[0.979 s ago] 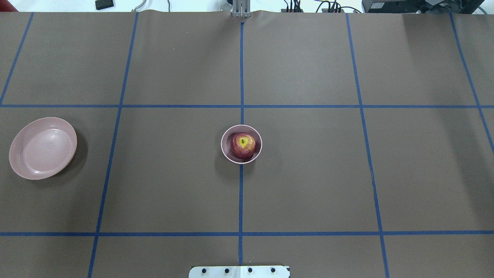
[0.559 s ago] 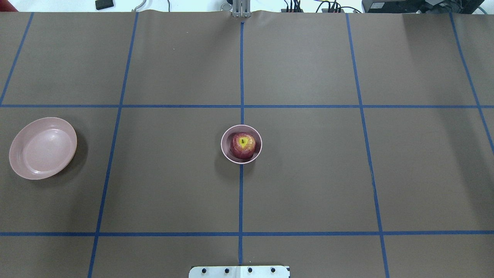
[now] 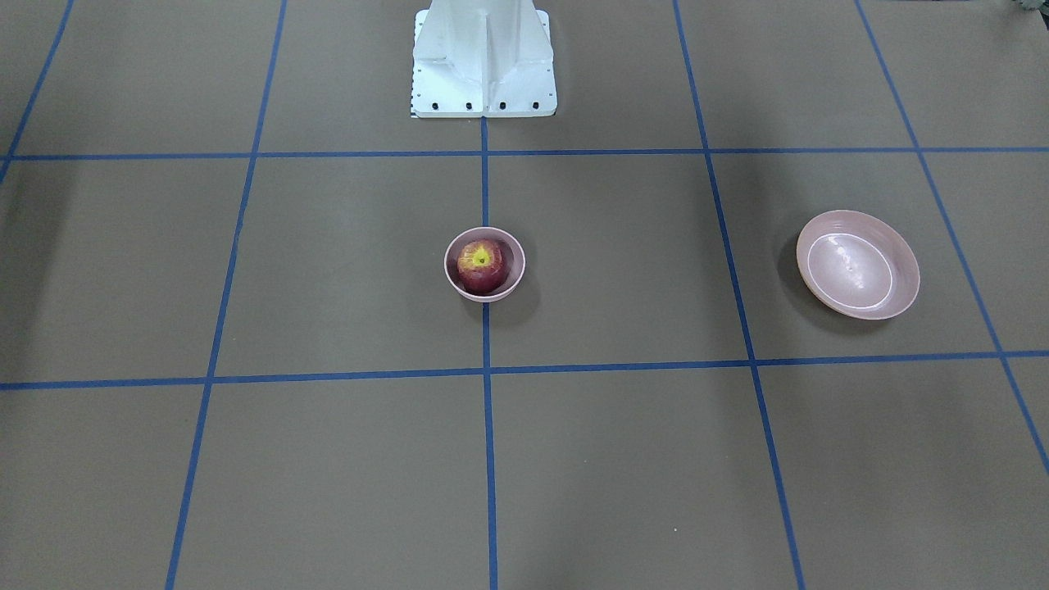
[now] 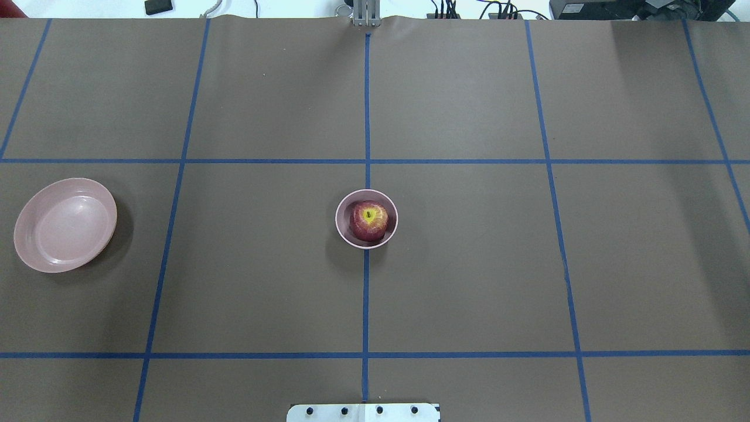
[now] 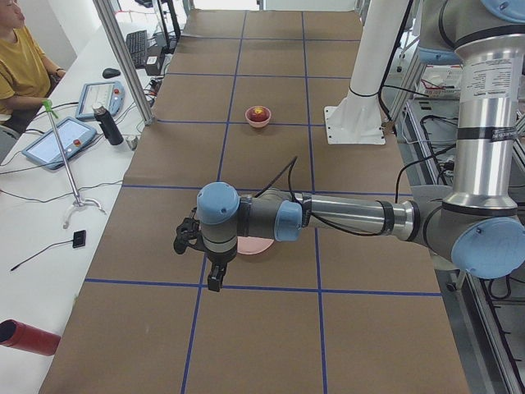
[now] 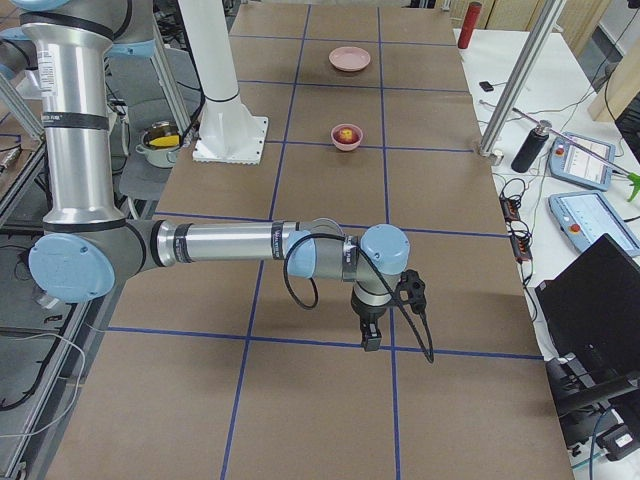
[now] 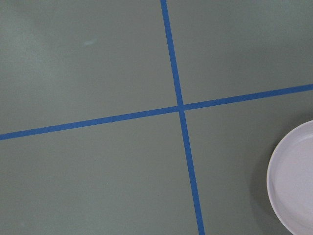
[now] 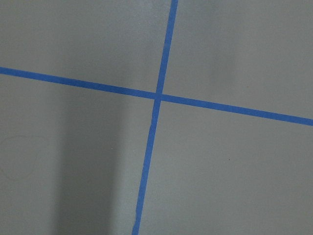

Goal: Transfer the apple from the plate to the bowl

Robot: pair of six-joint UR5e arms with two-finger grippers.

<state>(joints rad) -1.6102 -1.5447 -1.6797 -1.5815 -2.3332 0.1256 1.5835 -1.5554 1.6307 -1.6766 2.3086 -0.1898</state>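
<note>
The dark-red apple (image 4: 368, 221) with its yellow-green stem patch sits inside the small deep pink bowl (image 4: 340, 227) at the table's centre, also in the front view (image 3: 481, 265). The wide shallow pink plate (image 4: 64, 225) stands empty at the left side; its edge shows in the left wrist view (image 7: 293, 181). Neither gripper shows overhead. The left gripper (image 5: 214, 281) hangs beside the plate near the table's left end. The right gripper (image 6: 370, 338) hangs over bare table near the right end. I cannot tell whether either is open or shut.
The white robot base (image 3: 483, 61) stands at the table's near-robot edge. Blue tape lines (image 4: 366, 161) divide the brown table into squares. Tablets and a dark bottle (image 5: 107, 125) lie on the operators' white bench, where a person (image 5: 20, 61) sits.
</note>
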